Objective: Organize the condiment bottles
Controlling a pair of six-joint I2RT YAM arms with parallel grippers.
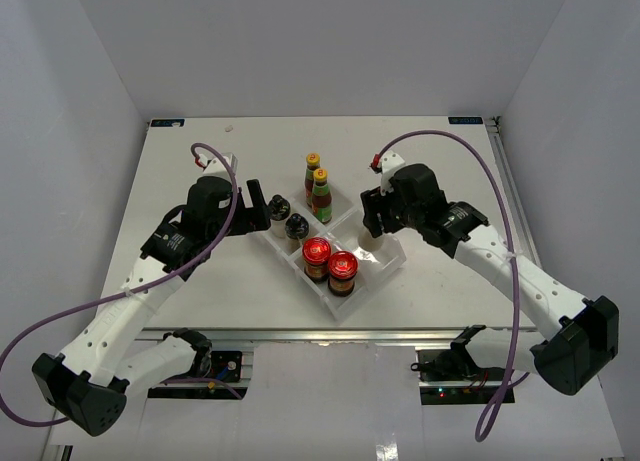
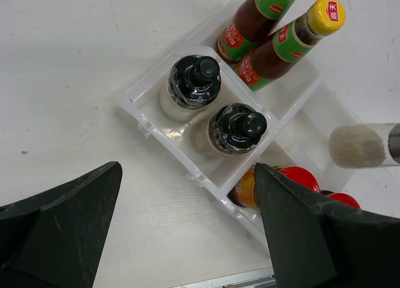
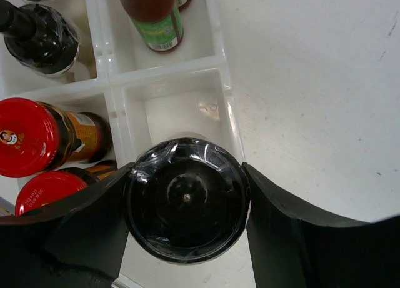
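My right gripper is shut on the shaker and grips its dark lid from both sides. It holds the shaker over the tray's empty compartment. The left wrist view shows the shaker's pale body. Two yellow-capped sauce bottles, two black-capped bottles and two red-lidded jars stand in the other compartments. My left gripper is open and empty just left of the tray, above the table.
The clear four-compartment tray lies diagonally mid-table. The table's far edge meets grey walls. The arm bases and purple cables sit along the near edge.
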